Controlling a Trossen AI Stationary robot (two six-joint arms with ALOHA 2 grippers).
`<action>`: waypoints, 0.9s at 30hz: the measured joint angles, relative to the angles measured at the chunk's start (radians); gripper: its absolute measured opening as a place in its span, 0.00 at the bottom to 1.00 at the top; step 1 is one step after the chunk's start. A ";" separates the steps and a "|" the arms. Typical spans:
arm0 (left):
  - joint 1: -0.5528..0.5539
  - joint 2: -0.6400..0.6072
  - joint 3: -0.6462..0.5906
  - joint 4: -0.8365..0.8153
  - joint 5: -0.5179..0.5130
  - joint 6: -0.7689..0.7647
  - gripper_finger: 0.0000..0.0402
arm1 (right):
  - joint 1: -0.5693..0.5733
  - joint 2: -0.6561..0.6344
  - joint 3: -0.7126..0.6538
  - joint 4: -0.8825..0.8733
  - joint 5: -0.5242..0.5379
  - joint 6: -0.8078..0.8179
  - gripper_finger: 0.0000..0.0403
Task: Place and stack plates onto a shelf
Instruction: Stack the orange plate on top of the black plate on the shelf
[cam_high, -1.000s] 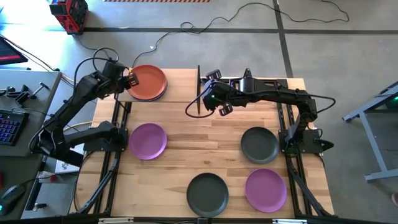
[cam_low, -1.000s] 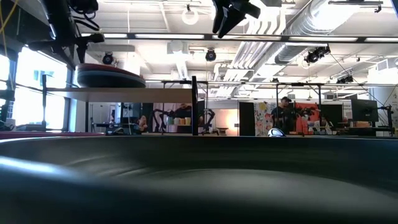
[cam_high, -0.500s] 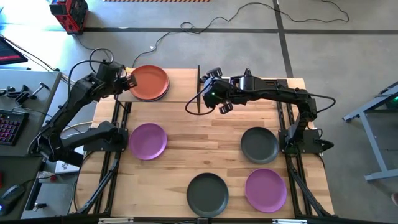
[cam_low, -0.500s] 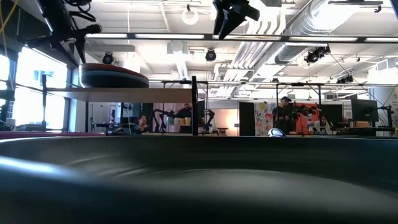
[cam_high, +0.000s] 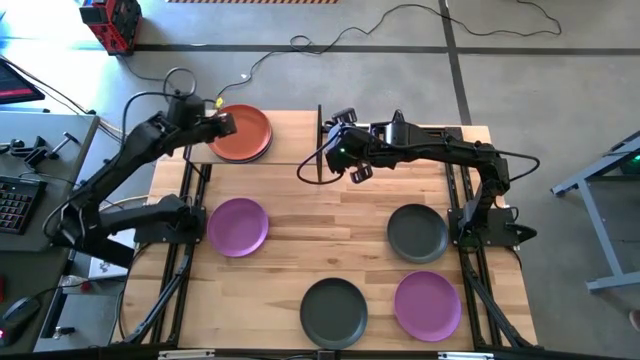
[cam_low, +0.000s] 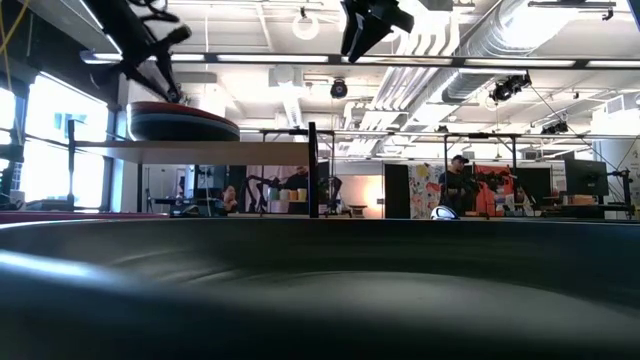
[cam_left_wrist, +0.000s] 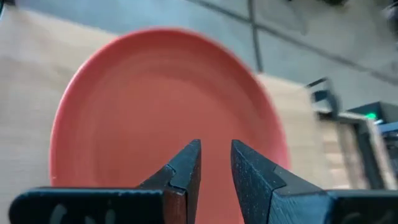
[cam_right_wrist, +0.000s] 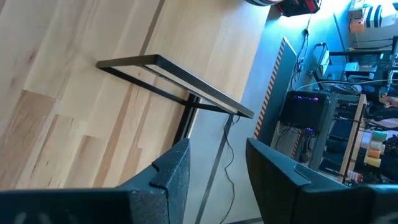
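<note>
The shelf (cam_high: 292, 147) stands at the table's far left and bears a stack of plates, an orange plate (cam_high: 243, 133) on dark ones (cam_low: 183, 122). My left gripper (cam_high: 224, 124) hovers just over the orange plate's (cam_left_wrist: 168, 99) left part. It is open by a narrow gap, with nothing between its fingers. My right gripper (cam_high: 354, 171) hangs open in the air past the shelf's right end (cam_right_wrist: 174, 67). Two purple plates (cam_high: 237, 225) (cam_high: 427, 305) and two dark grey plates (cam_high: 417, 232) (cam_high: 334, 310) lie flat on the tabletop.
The near dark grey plate (cam_low: 320, 290) fills the low view's lower half. The shelf's black end post (cam_high: 319, 145) stands between the two grippers. Bare wood shows mid-table (cam_high: 330, 215) and on the shelf right of the stack. Cables lie on the floor beyond the far edge.
The stack under the orange plate has slid a little toward the table's right along the shelf, with my left gripper at its left rim. That gripper has then moved right over the plate's left part, tipped and risen slightly, its gap unchanged.
</note>
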 joint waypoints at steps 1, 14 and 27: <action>-0.002 0.018 0.000 -0.009 0.000 0.001 0.19 | 0.000 0.000 0.000 0.000 0.000 0.000 0.35; -0.014 0.117 0.000 -0.082 -0.029 0.025 0.19 | 0.000 0.000 0.000 0.000 0.000 0.025 0.35; -0.012 0.148 0.001 -0.121 -0.055 0.017 0.19 | 0.000 0.000 0.000 0.007 0.000 0.025 0.35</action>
